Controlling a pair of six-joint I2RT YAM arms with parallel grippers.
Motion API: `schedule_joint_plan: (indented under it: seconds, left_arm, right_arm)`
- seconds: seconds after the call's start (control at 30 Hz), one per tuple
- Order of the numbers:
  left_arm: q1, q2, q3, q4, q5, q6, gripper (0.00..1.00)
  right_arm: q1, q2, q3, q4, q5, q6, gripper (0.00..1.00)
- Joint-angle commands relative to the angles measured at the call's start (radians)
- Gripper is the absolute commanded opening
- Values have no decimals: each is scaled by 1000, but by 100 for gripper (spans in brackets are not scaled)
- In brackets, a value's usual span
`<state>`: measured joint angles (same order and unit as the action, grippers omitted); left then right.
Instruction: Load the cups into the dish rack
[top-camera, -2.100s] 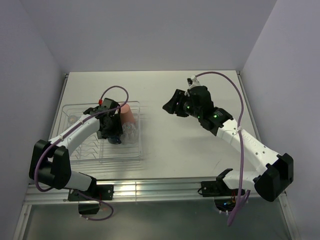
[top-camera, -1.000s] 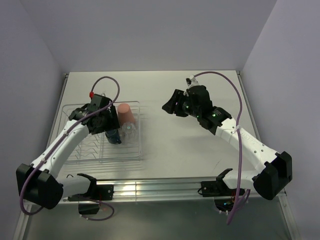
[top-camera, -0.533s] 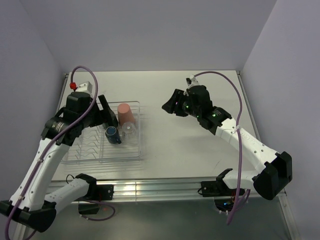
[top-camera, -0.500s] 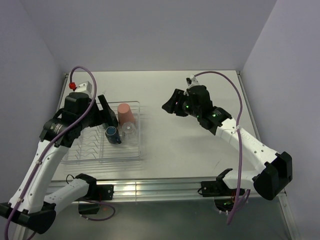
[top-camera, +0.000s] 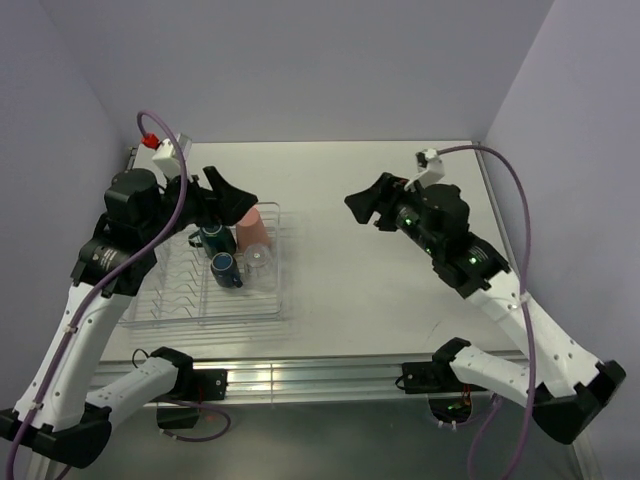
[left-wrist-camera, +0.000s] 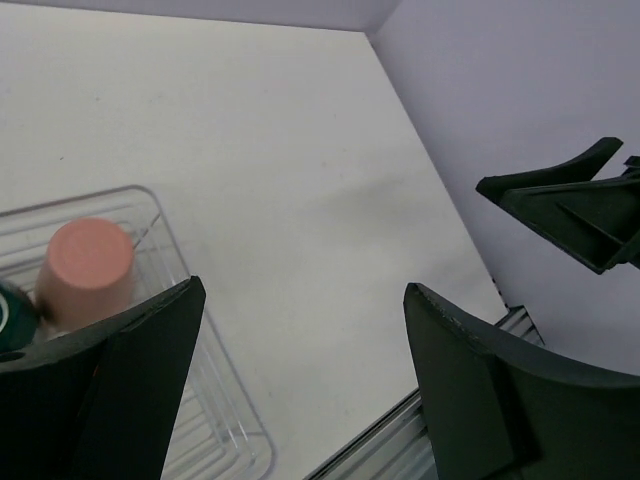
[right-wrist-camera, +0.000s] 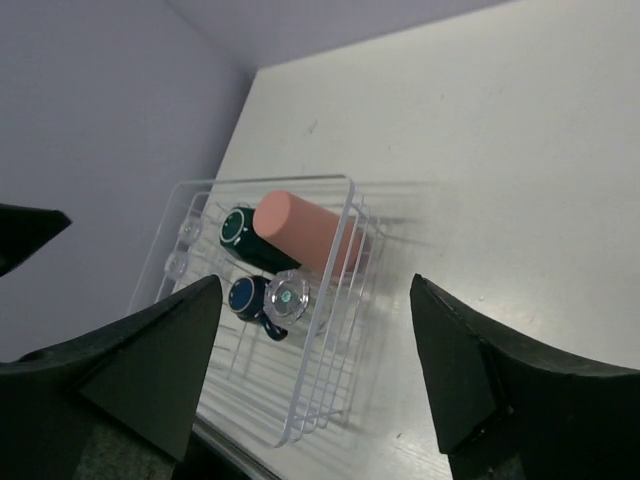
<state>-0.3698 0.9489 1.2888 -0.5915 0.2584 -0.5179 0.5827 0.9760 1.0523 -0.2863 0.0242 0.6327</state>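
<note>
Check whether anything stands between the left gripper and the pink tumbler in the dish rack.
Nothing visible does. The open left gripper hangs raised by the dish rack; the pink tumbler stands upside down in its far right corner, the teal mug beside it, not over it.

The dish rack (top-camera: 170, 300) is clear, patterned with thin parallel ribs. At its far right corner stands a salmon-pink tumbler (top-camera: 252, 226), with a dark teal mug (top-camera: 212, 238) and a navy mug (top-camera: 224, 268) nearby. The glass (top-camera: 258, 258) looks colourless, though it is small. The table (top-camera: 380, 290) is off-white.
</note>
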Motion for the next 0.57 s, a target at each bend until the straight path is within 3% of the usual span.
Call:
schedule_joint_plan:
  seconds: [0.0,0.03,0.07,0.13,0.53]
  left_arm:
    - [-14,36,30,160,107,-7,88]
    - [-18,50,32,170,105,-5,88]
    - [-26,57,35,180,104,-2,98]
    - [-32,68,37,188,104,9,99]
    - [-52,33,-22,237,97,12,99]
  right_arm:
    - [-4,-110,5,-20,124,-45,84]
    - [-3,-129,9,-31,155,-51,87]
    - [-4,-147,6,-48,166,-53,94]
    - [-4,-206,-5,-56,190,-53,100]
    - [-4,-283,-3,-117,210,-93,100]
